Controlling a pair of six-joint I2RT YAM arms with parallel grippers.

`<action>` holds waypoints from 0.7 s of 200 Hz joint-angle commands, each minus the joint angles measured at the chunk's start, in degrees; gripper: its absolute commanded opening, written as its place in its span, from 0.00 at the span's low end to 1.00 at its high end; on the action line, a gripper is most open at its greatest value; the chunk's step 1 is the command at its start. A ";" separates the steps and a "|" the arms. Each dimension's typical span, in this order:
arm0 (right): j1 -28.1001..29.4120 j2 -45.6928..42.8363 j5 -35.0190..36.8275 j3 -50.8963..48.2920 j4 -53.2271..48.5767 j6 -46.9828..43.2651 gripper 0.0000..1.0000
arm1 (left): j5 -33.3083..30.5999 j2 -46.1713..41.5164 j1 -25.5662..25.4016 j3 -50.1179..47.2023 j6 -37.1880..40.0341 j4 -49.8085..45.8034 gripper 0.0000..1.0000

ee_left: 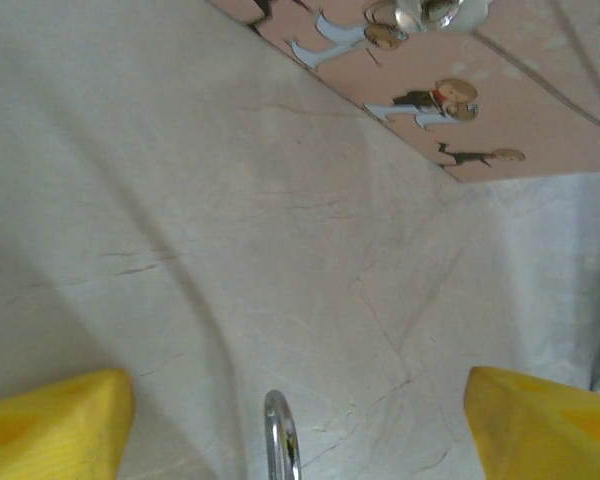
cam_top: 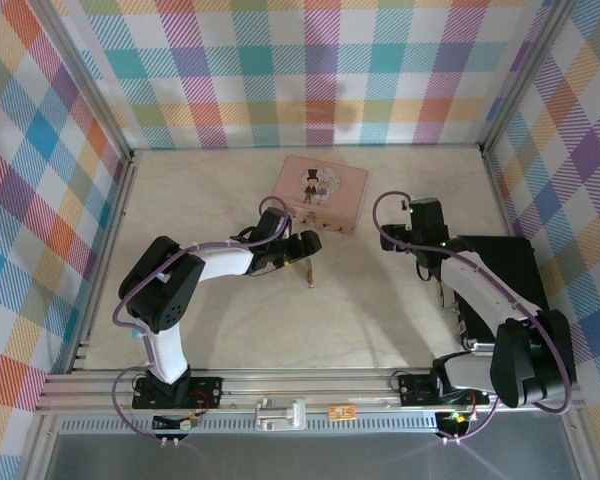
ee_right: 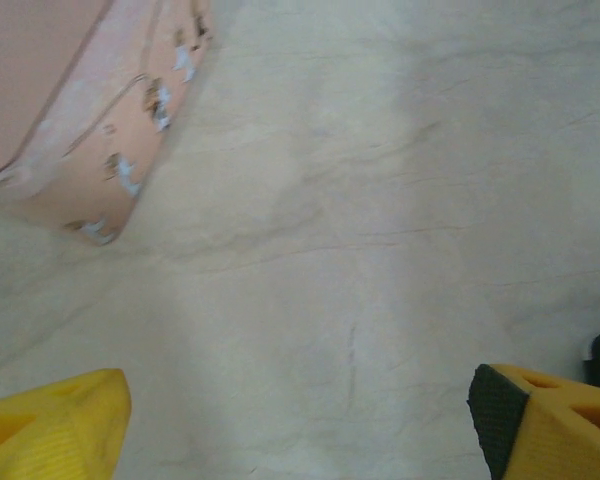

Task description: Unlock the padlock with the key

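The padlock [cam_top: 308,270] is lying on the table [cam_top: 230,320], its shackle [ee_left: 278,440] showing between your left gripper's [ee_left: 298,415] wide-apart fingers, which are gripping nothing. Your right gripper [ee_right: 300,420] is hovering over bare table, also spread and empty. The tin [cam_top: 320,190] is sitting beyond both.

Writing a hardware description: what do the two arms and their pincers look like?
Left arm and right arm: white links, black joints, looping purple cable. Pincer pads are yellow wedges; one right pad has a black face.
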 commanded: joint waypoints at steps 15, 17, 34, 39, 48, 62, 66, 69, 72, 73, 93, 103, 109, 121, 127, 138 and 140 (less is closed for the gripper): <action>-5.30 3.75 -2.49 -2.15 10.01 -3.28 0.89 | -4.23 -7.40 2.29 2.54 5.80 -7.38 1.00; -5.37 4.01 -2.47 -2.26 10.47 -3.39 0.89 | -4.35 -7.71 2.50 2.61 6.09 -7.67 1.00; -6.85 5.92 -2.65 -4.41 16.12 -5.10 0.89 | -7.28 -10.56 4.86 3.27 9.39 -11.07 1.00; -7.32 6.35 -2.97 -5.50 18.44 -5.57 0.89 | -8.49 -11.40 5.54 3.43 10.35 -12.14 1.00; -7.94 6.93 -3.13 -7.54 23.16 -6.45 0.89 | -9.98 -13.04 7.39 3.40 12.19 -13.57 1.00; -8.86 7.93 -3.75 -10.36 30.45 -7.42 0.89 | -11.99 -15.96 10.05 2.84 14.90 -14.83 1.00; -9.02 8.29 -4.12 -11.10 32.22 -7.75 0.89 | -13.12 -16.90 10.77 2.65 15.60 -15.31 1.00; -9.27 8.55 -4.24 -11.60 33.56 -7.83 0.89 | -14.03 -17.57 11.36 2.34 16.09 -15.58 1.00; -9.41 8.81 -4.59 -11.88 34.64 -7.67 0.89 | -15.04 -18.31 11.91 2.02 16.68 -15.77 1.00; -9.55 8.90 -4.80 -11.95 34.77 -7.54 0.89 | -15.34 -18.50 12.13 1.96 16.88 -15.78 1.00; -11.20 11.02 -8.77 -13.82 40.78 -5.87 0.89 | -23.17 -23.51 15.45 -2.31 22.20 -14.04 1.00; -11.24 11.06 -10.42 -15.45 44.48 -5.78 0.89 | -27.32 -25.64 16.86 -5.09 24.95 -11.98 1.00; -11.24 11.28 -10.85 -16.18 45.61 -5.95 0.89 | -29.35 -26.76 17.83 -6.87 26.49 -10.50 1.00; -11.28 12.71 -10.58 -18.99 52.98 -5.69 0.89 | -32.32 -28.49 19.63 -10.16 29.99 -7.78 1.00; -11.31 12.06 -10.41 -19.90 53.87 -5.48 0.89 | -34.20 -29.15 20.17 -11.58 32.13 -6.29 1.00; -11.38 12.06 -12.81 -21.66 56.77 -6.52 0.95 | -38.42 -30.05 20.76 -14.11 35.20 -4.67 1.00; -11.41 12.31 -13.33 -21.82 57.33 -6.70 0.99 | -39.04 -30.20 20.96 -14.41 35.54 -4.57 1.00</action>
